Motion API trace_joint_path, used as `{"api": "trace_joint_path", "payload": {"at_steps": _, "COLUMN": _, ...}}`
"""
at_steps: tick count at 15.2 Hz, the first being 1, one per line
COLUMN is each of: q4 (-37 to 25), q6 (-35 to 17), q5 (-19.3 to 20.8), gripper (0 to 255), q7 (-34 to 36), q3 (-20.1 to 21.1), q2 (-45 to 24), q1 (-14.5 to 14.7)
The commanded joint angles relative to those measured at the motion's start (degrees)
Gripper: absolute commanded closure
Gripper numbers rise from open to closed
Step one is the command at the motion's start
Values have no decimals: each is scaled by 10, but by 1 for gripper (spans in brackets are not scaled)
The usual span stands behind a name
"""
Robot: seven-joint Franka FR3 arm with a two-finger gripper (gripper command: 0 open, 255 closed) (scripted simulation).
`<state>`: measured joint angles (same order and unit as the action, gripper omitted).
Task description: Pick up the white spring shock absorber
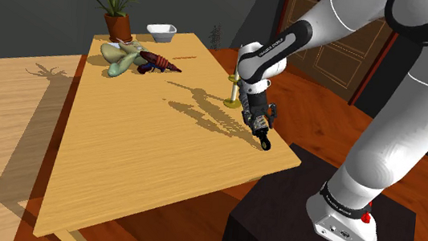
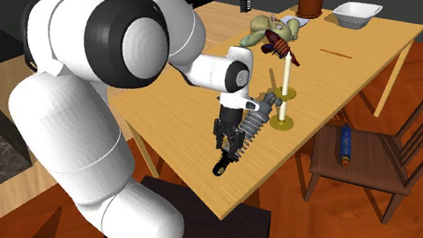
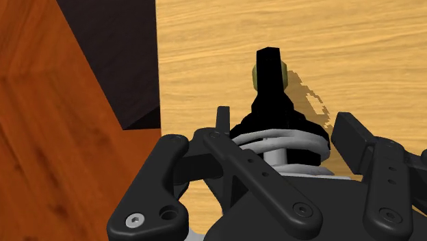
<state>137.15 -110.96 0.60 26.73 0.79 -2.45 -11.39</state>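
Note:
The shock absorber (image 1: pixel 262 128) has a pale grey-white coil and black ends. My gripper (image 1: pixel 256 116) is shut on its coil and holds it tilted just above the near edge of the wooden table (image 1: pixel 137 149). In the second exterior view the shock absorber (image 2: pixel 242 138) slants down from the gripper (image 2: pixel 236 125), its black end lowest, over the table (image 2: pixel 174 120). In the wrist view the coil (image 3: pixel 282 144) is clasped between the black fingers (image 3: pixel 220 130) of the gripper (image 3: pixel 284 131), and the black end points away over the table top.
A white stick on a yellow base (image 1: pixel 230 91) stands just behind the gripper. A green plush (image 1: pixel 122 57), a dark red toy (image 1: pixel 158 62), a white bowl (image 1: pixel 161 31) and a potted plant (image 1: pixel 117 19) sit at the far end. A chair (image 2: pixel 386 154) stands beside the table, and the dark stand (image 1: pixel 315 222) is below.

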Motion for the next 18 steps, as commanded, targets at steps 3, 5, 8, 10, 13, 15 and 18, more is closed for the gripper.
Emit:
{"api": "trace_joint_path", "payload": {"at_steps": 3, "q4": -3, "q6": 14, "q5": 0, "gripper": 255, "q7": 0, "q3": 0, "q2": 11, "q1": 0}}
{"api": "trace_joint_path", "payload": {"at_steps": 5, "q4": -8, "q6": 30, "q5": 0, "gripper": 255, "q7": -1, "q3": 0, "q2": 22, "q1": 0}}
{"api": "trace_joint_path", "payload": {"at_steps": 8, "q4": -15, "q6": 54, "q5": -1, "gripper": 255, "q7": -1, "q3": 0, "q2": 38, "q1": 0}}
{"api": "trace_joint_path", "payload": {"at_steps": 10, "q4": -21, "q6": 70, "q5": -1, "gripper": 255, "q7": -1, "q3": 0, "q2": 48, "q1": 0}}
{"api": "trace_joint_path", "payload": {"at_steps": 13, "q4": -31, "q6": 94, "q5": -1, "gripper": 255, "q7": -2, "q3": 0, "q2": 63, "q1": 0}}
{"api": "trace_joint_path", "payload": {"at_steps": 15, "q4": -38, "q6": 109, "q5": -1, "gripper": 255, "q7": -2, "q3": 0, "q2": 71, "q1": 0}}
{"api": "trace_joint_path", "payload": {"at_steps": 18, "q4": -42, "q6": 119, "q5": -1, "gripper": 255, "q7": -2, "q3": 0, "q2": 76, "q1": 0}}
